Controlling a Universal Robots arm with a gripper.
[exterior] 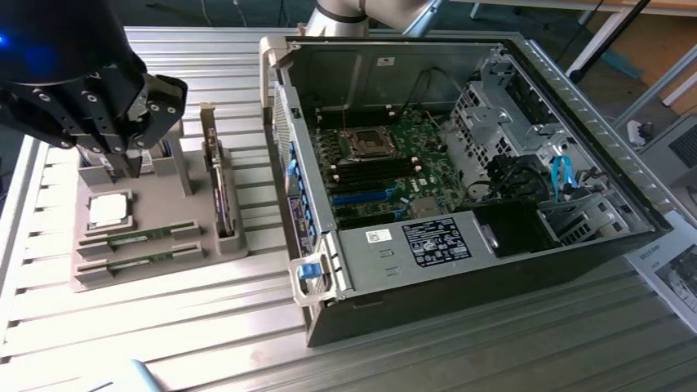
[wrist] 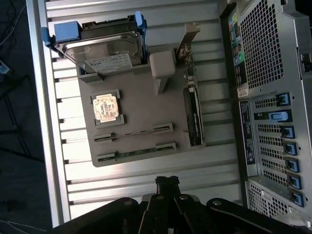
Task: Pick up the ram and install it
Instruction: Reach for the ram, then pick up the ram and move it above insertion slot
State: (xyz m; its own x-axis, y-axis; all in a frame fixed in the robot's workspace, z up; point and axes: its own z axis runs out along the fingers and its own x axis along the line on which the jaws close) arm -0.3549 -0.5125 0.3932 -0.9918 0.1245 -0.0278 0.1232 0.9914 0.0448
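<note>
The ram [exterior: 136, 238] is being left, not yet picked up, in its slot on the grey tray [exterior: 158, 204] beside its twin [exterior: 142, 260], while the gripper [exterior: 126, 167], pinched together and empty, is being held over that tray.

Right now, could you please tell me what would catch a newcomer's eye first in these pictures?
The open computer case dominates the exterior view's right, its green motherboard laid bare. On that view's left, the black gripper hangs shut close to a grey holder, where two ram sticks lie side by side near a silver processor.
</note>
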